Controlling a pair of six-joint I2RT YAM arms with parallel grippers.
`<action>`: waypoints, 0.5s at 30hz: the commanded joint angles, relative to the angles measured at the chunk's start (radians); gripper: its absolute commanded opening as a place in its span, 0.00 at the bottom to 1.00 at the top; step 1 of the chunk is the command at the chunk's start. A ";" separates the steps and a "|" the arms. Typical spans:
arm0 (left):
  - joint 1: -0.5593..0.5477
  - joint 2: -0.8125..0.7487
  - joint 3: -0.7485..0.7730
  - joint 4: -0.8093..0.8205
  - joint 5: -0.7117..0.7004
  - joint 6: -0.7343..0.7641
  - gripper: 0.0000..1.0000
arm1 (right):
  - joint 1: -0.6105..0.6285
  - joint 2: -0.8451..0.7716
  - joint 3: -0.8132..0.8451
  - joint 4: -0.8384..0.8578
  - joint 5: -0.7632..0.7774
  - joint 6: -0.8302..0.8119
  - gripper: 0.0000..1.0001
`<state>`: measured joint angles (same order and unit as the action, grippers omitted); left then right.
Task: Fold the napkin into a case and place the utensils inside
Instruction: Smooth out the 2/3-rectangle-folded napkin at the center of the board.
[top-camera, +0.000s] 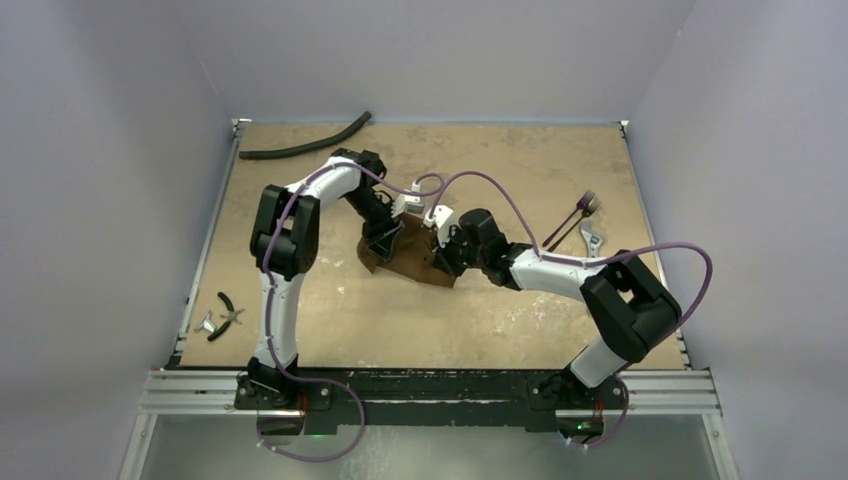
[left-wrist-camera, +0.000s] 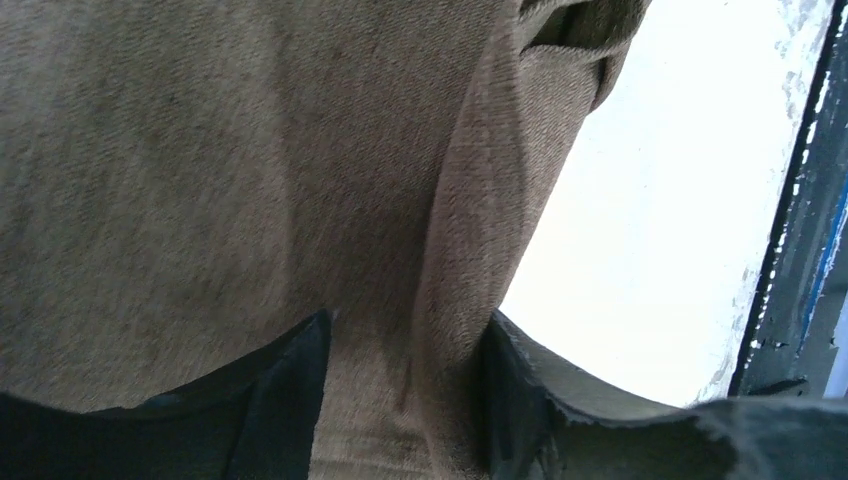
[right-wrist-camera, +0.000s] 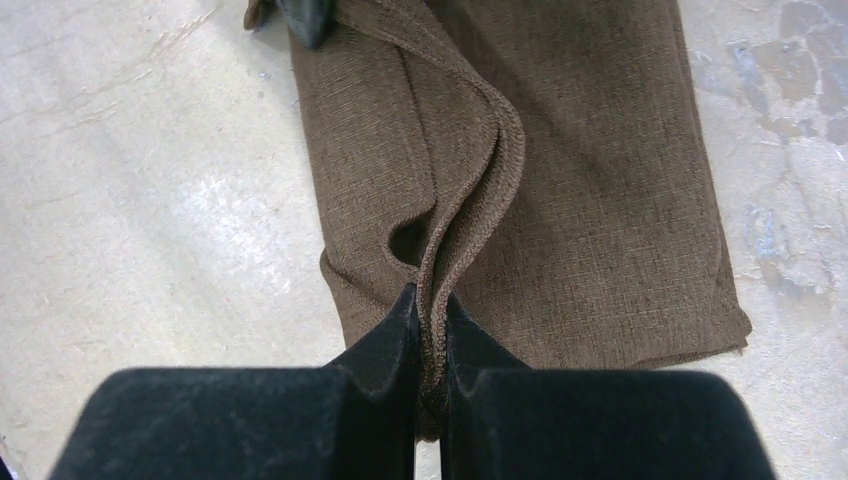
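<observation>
The brown napkin (top-camera: 413, 264) lies bunched at mid-table between my two grippers. My right gripper (right-wrist-camera: 430, 300) is shut on the napkin (right-wrist-camera: 600, 180), pinching a doubled hemmed edge that rises as a ridge from the folded cloth. My left gripper (left-wrist-camera: 410, 320) stands open at the cloth's far left end, its jaws apart with a loose fold of the napkin (left-wrist-camera: 200, 150) running between them. In the top view the left gripper (top-camera: 385, 240) and the right gripper (top-camera: 447, 250) sit close together over the cloth. The purplish utensils (top-camera: 578, 213) lie on the table at the right, apart from both grippers.
A long black hose (top-camera: 305, 145) curves along the back left. Pliers (top-camera: 226, 312) and a small metal piece (top-camera: 206, 323) lie near the left edge. A silver wrench (top-camera: 593, 240) rests beside the utensils. Purple cables loop above both arms.
</observation>
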<state>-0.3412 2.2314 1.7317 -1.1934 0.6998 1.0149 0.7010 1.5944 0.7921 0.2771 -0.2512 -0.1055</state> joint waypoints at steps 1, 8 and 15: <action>0.025 -0.039 0.097 -0.074 -0.039 0.059 0.63 | -0.019 0.007 0.008 0.016 -0.009 0.070 0.08; 0.034 -0.076 0.206 -0.048 -0.028 0.007 0.73 | -0.040 0.072 0.043 -0.023 -0.022 0.149 0.09; 0.003 -0.140 0.075 -0.006 -0.032 -0.006 0.94 | -0.081 0.128 0.088 -0.069 -0.026 0.184 0.11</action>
<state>-0.3176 2.1841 1.8969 -1.2362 0.6579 1.0210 0.6380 1.7115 0.8291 0.2466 -0.2607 0.0433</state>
